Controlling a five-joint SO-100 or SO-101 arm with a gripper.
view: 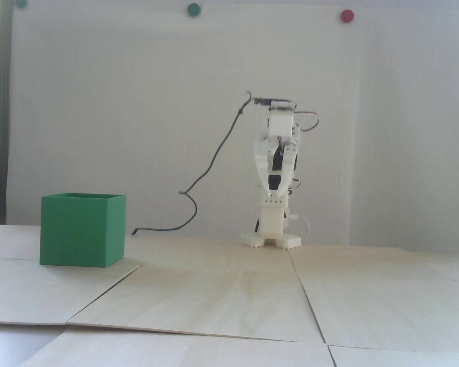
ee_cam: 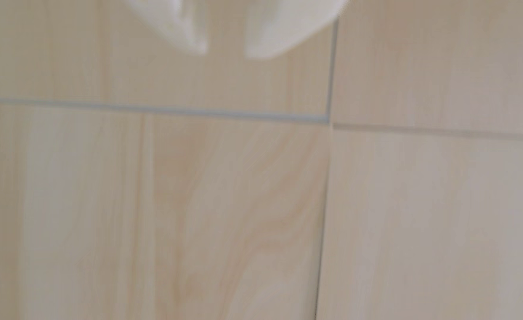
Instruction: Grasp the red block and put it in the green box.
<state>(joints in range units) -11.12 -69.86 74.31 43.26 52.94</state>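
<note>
- Pale wooden panels of the tabletop (view: 229, 298) fill the foreground of the fixed view, with dark seams running between them; no red block shows on them.
- Close under the wrist camera, the hand (ee_cam: 225, 55) enters from 12 o'clock as two blurred white fingertips; it is shut and holds nothing; only bare panels and seams lie below it.
- At about 9 o'clock in the fixed view the green box (view: 82, 231) stands upright on the tabletop, its top open and its inside hidden from this low angle.
- Farther back, at about 2 o'clock from the box and well apart from it, the white arm (view: 277, 168) stands folded on its base, with a black cable (view: 214, 156) trailing off toward 9 o'clock.
- On the wall behind, a round red dot (view: 347, 16) and two green dots sit near 12 o'clock.
- The red block appears in neither view; whether it lies inside the box or outside both views cannot be told.
- Judged from this, the arm is either done or not yet begun; any next move first calls for finding the block.
</note>
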